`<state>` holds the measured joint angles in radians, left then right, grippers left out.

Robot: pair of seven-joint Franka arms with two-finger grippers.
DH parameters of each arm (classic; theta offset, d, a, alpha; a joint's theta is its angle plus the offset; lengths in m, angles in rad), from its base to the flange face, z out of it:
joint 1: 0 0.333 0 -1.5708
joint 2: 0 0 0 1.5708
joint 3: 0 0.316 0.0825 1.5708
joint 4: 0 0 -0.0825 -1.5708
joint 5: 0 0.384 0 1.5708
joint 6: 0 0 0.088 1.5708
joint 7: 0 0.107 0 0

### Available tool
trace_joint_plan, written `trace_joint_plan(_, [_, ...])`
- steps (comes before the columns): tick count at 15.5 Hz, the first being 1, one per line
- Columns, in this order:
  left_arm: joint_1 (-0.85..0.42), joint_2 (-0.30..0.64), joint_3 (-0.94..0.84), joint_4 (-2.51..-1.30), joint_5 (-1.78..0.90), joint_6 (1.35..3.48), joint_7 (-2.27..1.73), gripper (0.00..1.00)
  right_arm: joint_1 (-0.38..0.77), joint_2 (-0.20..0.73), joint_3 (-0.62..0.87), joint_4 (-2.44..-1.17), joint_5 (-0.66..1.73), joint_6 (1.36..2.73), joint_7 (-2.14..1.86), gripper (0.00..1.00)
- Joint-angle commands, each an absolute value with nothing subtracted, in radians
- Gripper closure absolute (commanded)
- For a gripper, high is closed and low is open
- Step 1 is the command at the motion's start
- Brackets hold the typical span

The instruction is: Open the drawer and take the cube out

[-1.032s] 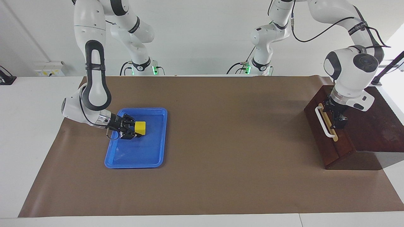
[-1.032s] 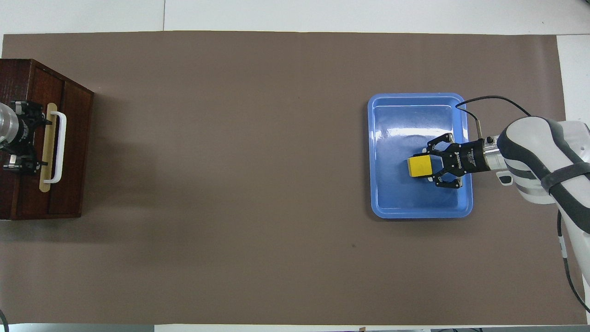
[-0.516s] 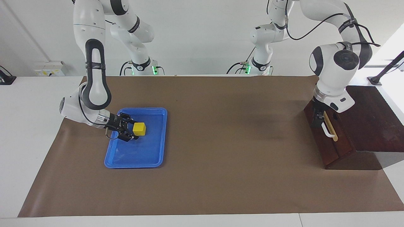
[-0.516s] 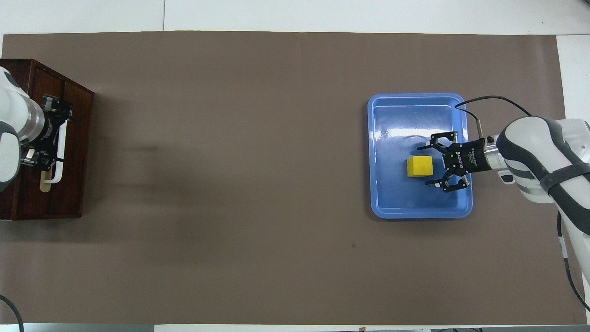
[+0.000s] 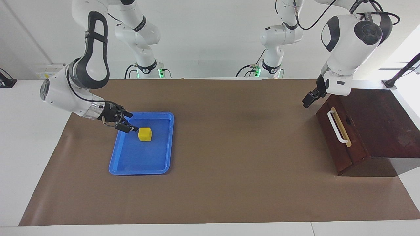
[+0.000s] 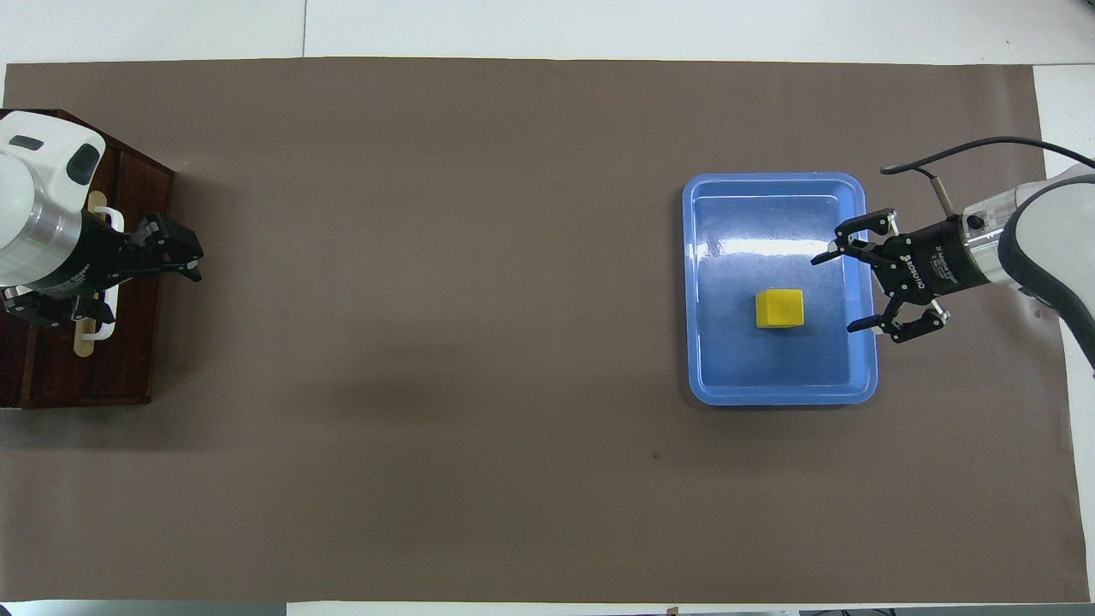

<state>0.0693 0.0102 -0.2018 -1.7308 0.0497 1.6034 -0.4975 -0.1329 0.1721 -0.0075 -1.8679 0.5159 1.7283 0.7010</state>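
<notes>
The small yellow cube [image 5: 144,134] [image 6: 779,309] rests by itself on the floor of the blue tray [image 5: 165,144] [image 6: 695,342]. My right gripper [image 5: 134,123] [image 6: 837,291] hovers open over the tray's edge toward the right arm's end, a short gap from the cube. The dark wooden drawer [image 5: 334,144] [image 6: 137,342] sits flush in its box, with none of its inside showing. Its white handle [image 5: 338,127] [image 6: 109,304] is free. My left gripper [image 5: 306,101] [image 6: 181,254] is raised and open over the mat just in front of the drawer, holding nothing.
The dark wooden box [image 5: 384,121] stands at the left arm's end of the brown mat [image 5: 236,164]. The tray lies toward the right arm's end. A black cable [image 6: 941,158] loops off the right wrist.
My right gripper opened, let go of the cube in the tray and drew back upward. My left gripper left the drawer handle and rose over the mat in front of the drawer.
</notes>
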Motion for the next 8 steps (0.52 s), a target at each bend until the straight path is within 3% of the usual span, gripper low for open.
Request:
trace_joint_plan(1, [0.090,-0.012,-0.222,-1.750,0.031,1.583,-0.387,0.00,-0.127,0.169,0.009,-1.716,0.402,1.581,0.668,0.00])
trace_joint_plan(3, [0.092,-0.014,-0.221,-1.750,0.031,1.583,-0.327,0.00,-0.107,0.157,0.011,-1.631,0.330,1.501,0.564,0.00])
trace_joint_plan(8, [0.081,-0.060,-0.216,-1.810,0.026,1.623,-0.244,0.00,-0.063,0.020,0.014,-1.620,0.191,1.467,0.295,0.00])
